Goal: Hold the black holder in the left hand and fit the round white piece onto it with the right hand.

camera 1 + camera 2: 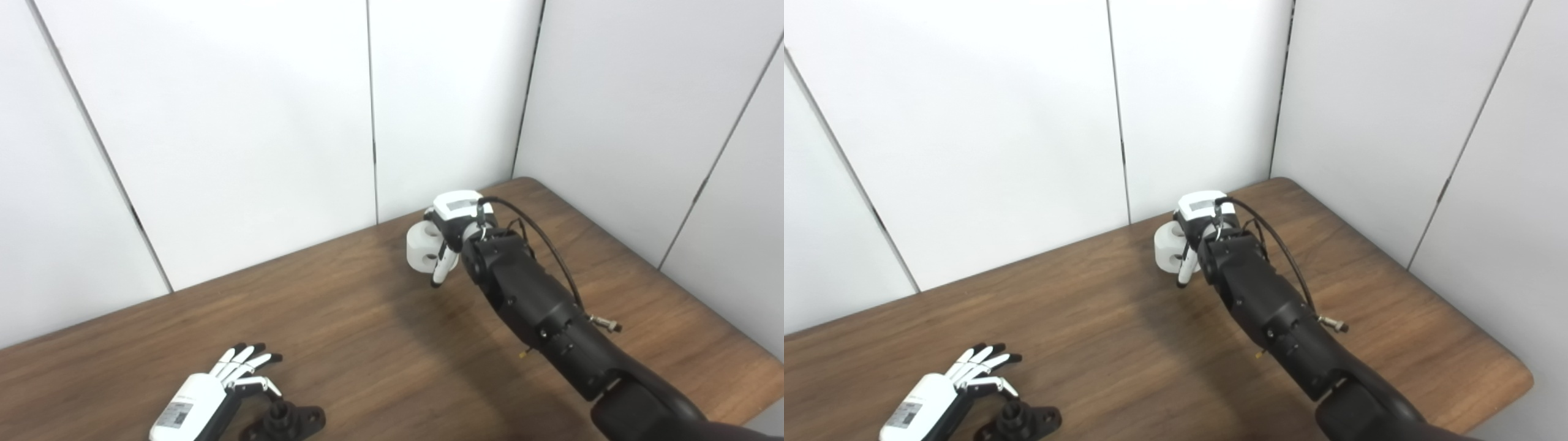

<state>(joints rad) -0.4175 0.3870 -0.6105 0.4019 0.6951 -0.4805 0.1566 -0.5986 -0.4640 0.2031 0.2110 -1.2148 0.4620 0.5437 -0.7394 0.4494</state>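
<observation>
Black holder (286,420): lying flat on the wooden table (343,331) at about 7 o'clock in the view, close to the near edge; its short round post is pointing upward from a flat base with holes.
Left hand (211,392): resting low over the table just at 9 o'clock of the holder, fingers (242,360) spread and extended, grasping nothing; the thumb is reaching toward the post, though contact cannot be told.
Round white piece (422,246): resting on the table near the middle of the view, well apart from the holder, toward 1 o'clock of it; its flat face with small holes is turning toward the camera's left.
Right hand (453,229): curling around the white piece, grasping it from its 3 o'clock side, one finger crossing its front.
Right arm (539,312): black, coming in from 5 o'clock, a cable looping along its top.
Surroundings: white wall panels (245,122) standing behind the table from 9 through 3 o'clock.
</observation>
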